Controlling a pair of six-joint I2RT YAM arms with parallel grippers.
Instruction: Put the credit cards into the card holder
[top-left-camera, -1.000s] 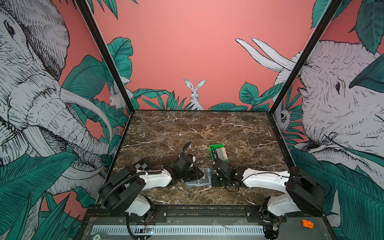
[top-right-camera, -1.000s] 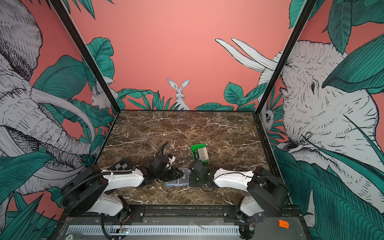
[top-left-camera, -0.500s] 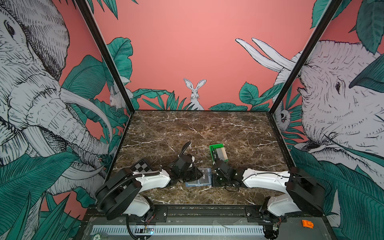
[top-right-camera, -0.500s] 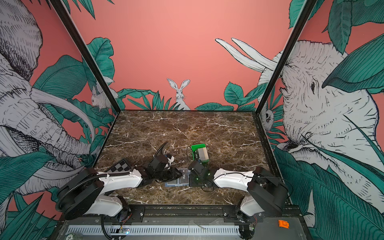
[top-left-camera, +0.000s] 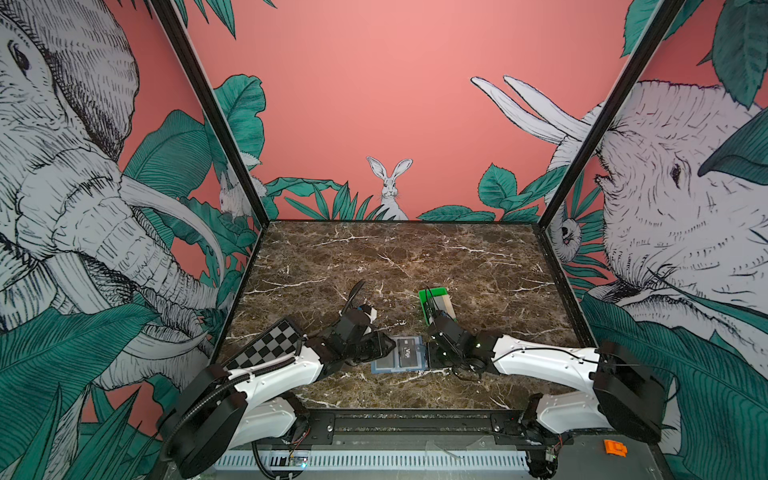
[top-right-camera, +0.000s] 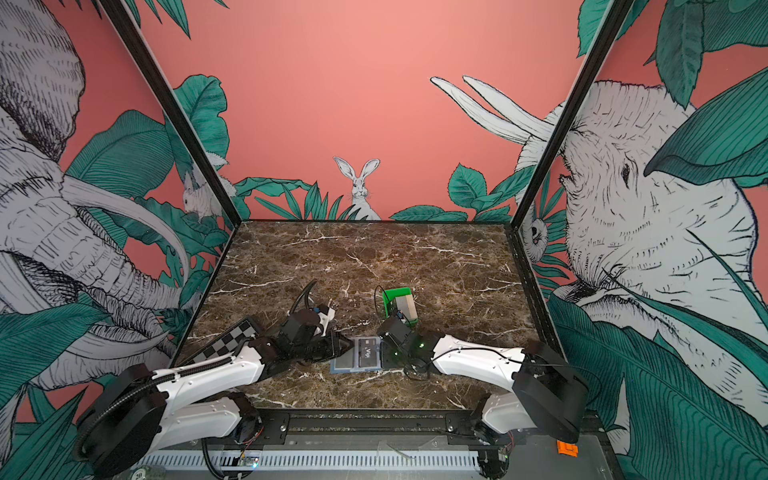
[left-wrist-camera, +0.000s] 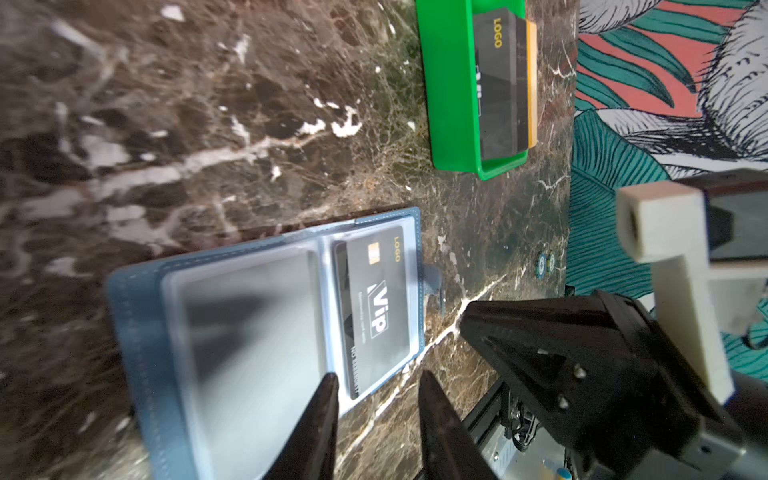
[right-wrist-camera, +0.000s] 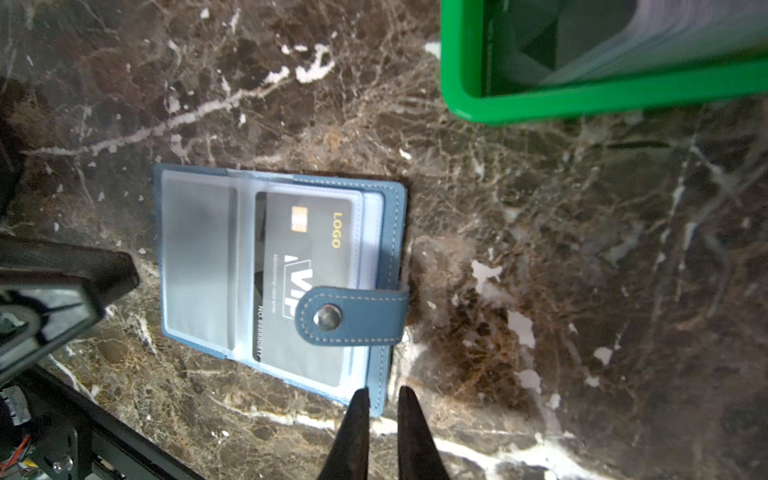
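Note:
The slate-blue card holder (top-left-camera: 384, 362) (top-right-camera: 344, 363) lies open near the table's front. A black VIP credit card (top-left-camera: 409, 353) (top-right-camera: 368, 353) (left-wrist-camera: 376, 299) (right-wrist-camera: 307, 249) sits inside its clear pocket, and the snap tab (right-wrist-camera: 353, 316) stands up at the holder's edge. Other credit cards (top-left-camera: 442, 305) (left-wrist-camera: 498, 83) stand in a green tray (top-left-camera: 424, 297) (top-right-camera: 388, 293). My left gripper (left-wrist-camera: 378, 375) is open, one finger over the holder (left-wrist-camera: 249, 324), the other over the marble. My right gripper (right-wrist-camera: 383, 390) is narrowly open, its tips straddling the holder's (right-wrist-camera: 199, 257) near corner.
The green tray (left-wrist-camera: 449, 104) (right-wrist-camera: 582, 99) stands just behind the holder, close to my right wrist. A checkerboard plate (top-left-camera: 270, 345) lies under my left forearm. The black front rail (top-left-camera: 415, 419) runs just below the holder. The cell walls close the table's sides.
My right gripper's jaws have parted a little from shut. My left gripper's jaws have widened slightly. The holder and the card have stayed in place.

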